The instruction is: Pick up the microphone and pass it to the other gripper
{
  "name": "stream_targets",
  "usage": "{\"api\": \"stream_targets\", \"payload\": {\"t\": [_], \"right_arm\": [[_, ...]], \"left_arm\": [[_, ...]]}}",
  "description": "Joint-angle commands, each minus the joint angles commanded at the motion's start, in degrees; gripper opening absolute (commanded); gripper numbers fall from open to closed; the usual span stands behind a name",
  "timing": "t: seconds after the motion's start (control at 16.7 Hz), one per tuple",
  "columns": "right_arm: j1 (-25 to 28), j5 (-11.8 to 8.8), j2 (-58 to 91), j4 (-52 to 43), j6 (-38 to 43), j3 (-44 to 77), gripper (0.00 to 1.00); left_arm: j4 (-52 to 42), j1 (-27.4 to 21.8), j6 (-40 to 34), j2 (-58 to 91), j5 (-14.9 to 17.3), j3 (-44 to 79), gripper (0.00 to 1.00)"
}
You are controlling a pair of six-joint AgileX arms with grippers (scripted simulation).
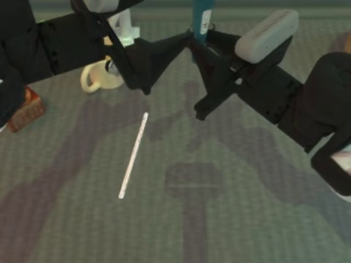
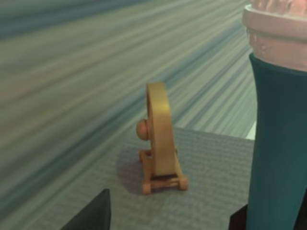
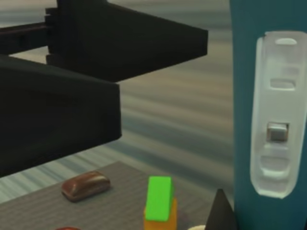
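Below the microphone (image 1: 202, 19), a white stick (image 1: 133, 155) lies.

Microphone (image 1: 202, 22) between left gripper (image 1: 184, 41) and right gripper (image 1: 198, 52).

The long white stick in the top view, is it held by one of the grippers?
No. The white stick lies flat on the table, apart from both grippers, which meet farther back at the microphone.

Table (image 1: 247, 219), grey-green woven surface: thin white stick (image 1: 133, 155); cream mug (image 1: 101, 78); reddish-brown block (image 1: 26, 111), possibly a box
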Motion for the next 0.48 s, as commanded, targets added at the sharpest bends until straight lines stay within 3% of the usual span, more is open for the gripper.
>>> {"api": "stream_targets", "payload": {"t": [0.3,0.48], "right_arm": [[0.0,0.0,0.0,0.0,0.0,0.0,0.0],[0.0,0.0,0.0,0.0,0.0,0.0,0.0]], "left_arm": [[2.08,-6.55,-0.34,9.09,-6.41,7.31,1.0],[2.3,-7.24,-0.38,10.05,-7.09,8.08,1.0]]}}
